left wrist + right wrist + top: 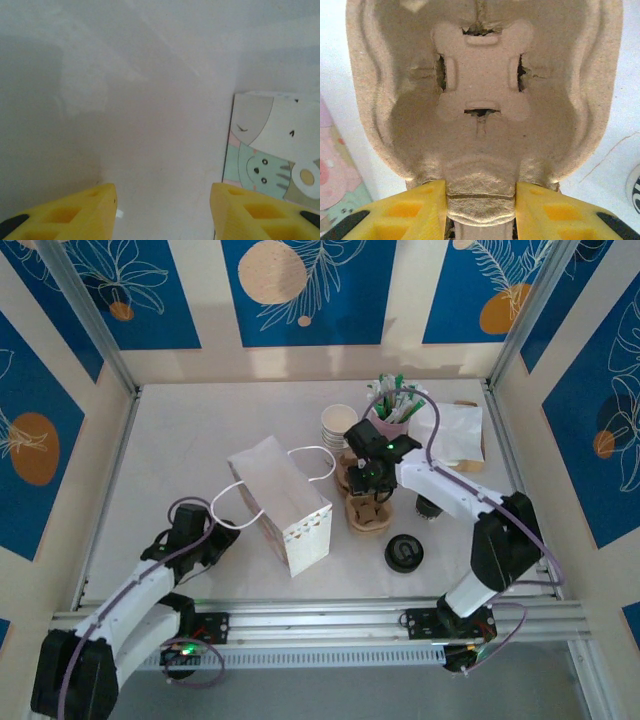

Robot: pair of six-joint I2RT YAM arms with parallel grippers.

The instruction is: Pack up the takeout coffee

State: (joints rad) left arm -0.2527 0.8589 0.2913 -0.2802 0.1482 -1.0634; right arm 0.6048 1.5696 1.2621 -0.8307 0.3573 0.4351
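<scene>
Jaws of the right gripper (480, 202) are closed on the middle ridge of the pulp carrier (480, 100). That looks a sensible hold, since the spine should lift both cup wells evenly. The carrier sits right of centre on the surface (180, 440), just beside the bag (285, 505). A lid (404, 553) lies nearer the front edge and spare cups (338, 425) stand toward the back. Jaws of the left gripper (162, 212) stand part open on nothing, low by the bag's left handle. It is probably placed there to steady or spread the bag for loading.
</scene>
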